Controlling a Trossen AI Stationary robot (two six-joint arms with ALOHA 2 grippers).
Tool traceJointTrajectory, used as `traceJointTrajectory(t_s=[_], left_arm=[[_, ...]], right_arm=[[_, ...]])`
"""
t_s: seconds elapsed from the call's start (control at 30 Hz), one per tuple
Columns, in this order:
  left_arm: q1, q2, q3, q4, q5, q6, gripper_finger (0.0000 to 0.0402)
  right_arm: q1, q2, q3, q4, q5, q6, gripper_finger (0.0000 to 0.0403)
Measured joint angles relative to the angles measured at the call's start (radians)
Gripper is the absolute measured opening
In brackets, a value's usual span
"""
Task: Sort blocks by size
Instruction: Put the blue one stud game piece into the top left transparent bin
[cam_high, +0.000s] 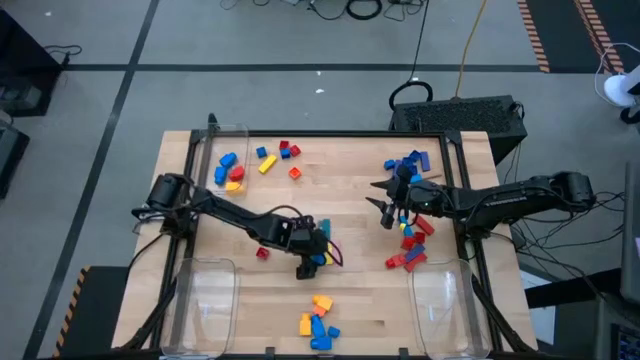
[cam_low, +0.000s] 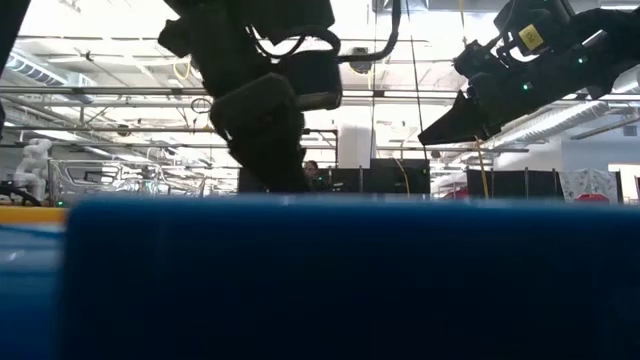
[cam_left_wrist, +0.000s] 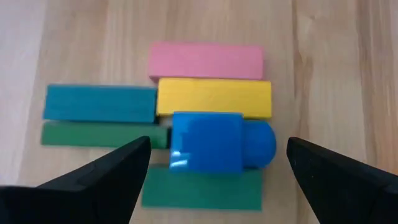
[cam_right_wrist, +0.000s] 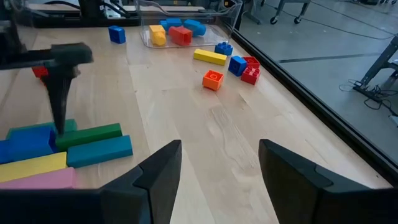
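1. My left gripper (cam_high: 313, 262) hangs spread wide, released, over the long bars (cam_left_wrist: 205, 93), where a blue brick (cam_left_wrist: 214, 142) sits on top.
2. My right gripper (cam_high: 388, 210) waits part-open and empty beside the blocks (cam_high: 408, 245), likely choosing.

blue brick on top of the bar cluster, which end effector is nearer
Left. The left end effector hangs open right over the blue brick, fingers on either side. The right end effector is off across the table, open and empty.
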Motion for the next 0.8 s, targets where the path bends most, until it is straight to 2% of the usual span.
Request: traceJointTrajectory(t_s=[0.33,0.63,0.8], left_arm=[[-0.023,0.044,0.004,0.041,-0.063,0.001,0.0373],[-0.022,0.049,-0.001,-0.029,-0.031,-0.001,0.0303],[-0.022,0.052,0.0,-0.017,-0.033,0.008,0.029]], right_arm=[[0.0,0.0,0.0,0.01,0.0,0.004,0.0201],[0.0,0.0,0.0,0.009,0.0,0.003,0.0201],[0.0,0.0,0.0,0.009,0.0,0.003,0.0201]])
